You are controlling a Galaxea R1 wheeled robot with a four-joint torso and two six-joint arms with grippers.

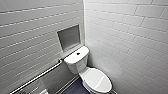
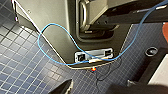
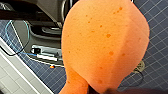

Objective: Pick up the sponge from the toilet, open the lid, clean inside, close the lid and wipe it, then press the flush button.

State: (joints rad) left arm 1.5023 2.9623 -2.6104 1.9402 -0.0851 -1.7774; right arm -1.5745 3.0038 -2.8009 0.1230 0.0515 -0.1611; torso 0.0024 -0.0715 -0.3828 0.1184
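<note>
The white toilet [image 1: 75, 65] stands in the corner of the tiled walls, low in the head view. Its oval lid [image 1: 98, 79] lies shut over the bowl. The small dark flush button [image 1: 78, 53] sits in the middle of the tank top. The orange sponge [image 3: 105, 42] looms large in the right wrist view, hanging above the dark blue tiled floor, with my right gripper [image 3: 105, 90] shut on its narrow end. My left gripper [image 2: 97, 88] is open with nothing in it, over the floor beside my own base.
A metal grab bar [image 1: 37, 76] runs along the left wall beside the toilet. A recessed niche [image 1: 68, 37] sits above the tank. A blue cable [image 2: 50, 27] loops over my grey base [image 2: 57, 30]. Dark blue floor tiles [image 1: 75, 88] lie before the bowl.
</note>
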